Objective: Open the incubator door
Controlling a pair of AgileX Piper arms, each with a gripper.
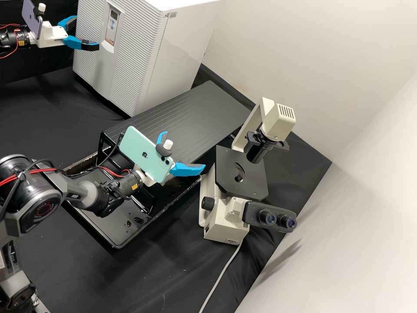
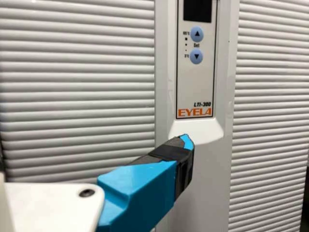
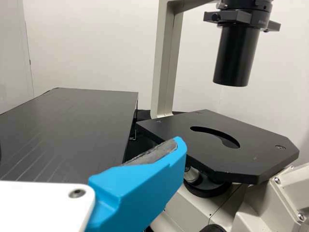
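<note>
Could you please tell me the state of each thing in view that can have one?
Incubator door: shut.
Left gripper: open, at the door's front.
Right gripper: open, holding nothing.
Green phone: mounted on the right arm, its back turned up.
Microscope: upright on the bench.
Microscope lamp housing: cannot tell whether lit.
Grey cable: trailing loose from the microscope.

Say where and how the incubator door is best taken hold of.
Probably by the rounded lip below the button panel, from in front and underneath: its lower edge seems to stand proud, while the door's ribs look shallow.
</note>
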